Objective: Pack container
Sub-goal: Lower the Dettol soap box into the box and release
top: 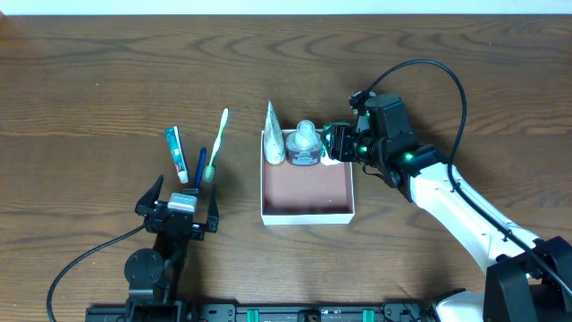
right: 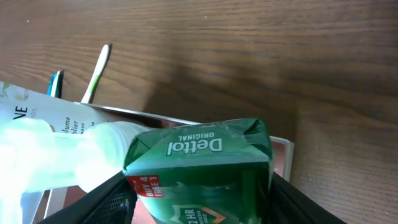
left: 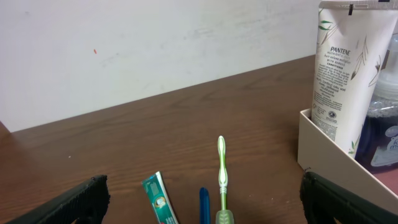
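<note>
The container [top: 308, 215] is a shallow white-walled box with a pinkish-brown floor at the table's middle. A white Pantene tube [top: 273, 134] and a clear bottle [top: 305, 143] lie in its far part; both show in the left wrist view [left: 348, 68]. My right gripper [top: 335, 143] is opening around a green Dettol soap pack [right: 199, 168] over the container's far right corner [right: 283, 152]. My left gripper [top: 177, 210] is open and empty, just short of a green toothpaste tube [top: 176, 153], a blue stick [top: 200, 165] and a green toothbrush [top: 214, 148].
The toothpaste [left: 158, 199], blue stick [left: 204, 205] and toothbrush [left: 221, 174] lie on bare brown wood left of the container wall [left: 323, 155]. A pale wall stands behind the table. The right arm's cable [top: 447, 80] loops above the table.
</note>
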You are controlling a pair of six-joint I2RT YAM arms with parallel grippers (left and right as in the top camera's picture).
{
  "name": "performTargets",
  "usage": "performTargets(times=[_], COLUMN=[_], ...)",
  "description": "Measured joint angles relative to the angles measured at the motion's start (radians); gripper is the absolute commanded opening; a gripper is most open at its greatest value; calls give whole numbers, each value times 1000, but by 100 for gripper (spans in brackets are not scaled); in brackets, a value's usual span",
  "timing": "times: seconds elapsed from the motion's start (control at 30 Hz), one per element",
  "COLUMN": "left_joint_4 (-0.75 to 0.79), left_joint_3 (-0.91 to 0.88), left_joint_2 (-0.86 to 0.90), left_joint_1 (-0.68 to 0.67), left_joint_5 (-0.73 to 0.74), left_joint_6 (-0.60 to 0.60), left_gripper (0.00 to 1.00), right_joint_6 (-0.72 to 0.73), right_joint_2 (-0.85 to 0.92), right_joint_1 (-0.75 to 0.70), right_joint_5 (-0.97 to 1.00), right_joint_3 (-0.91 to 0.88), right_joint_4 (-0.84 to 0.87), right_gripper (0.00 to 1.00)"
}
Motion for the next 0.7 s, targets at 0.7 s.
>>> performTargets(times=[0.7], left_joint_4=[0], left_joint_3=[0], left_joint_2=[0], left_joint_1=[0], left_joint_5=[0], left_joint_6=[0], left_gripper=[98], right_joint_6=[8], right_joint_2=[-33], right_joint_1=[-6], right_joint_5=[3], right_joint_3=[0], right_joint_4=[143], right_gripper=[85])
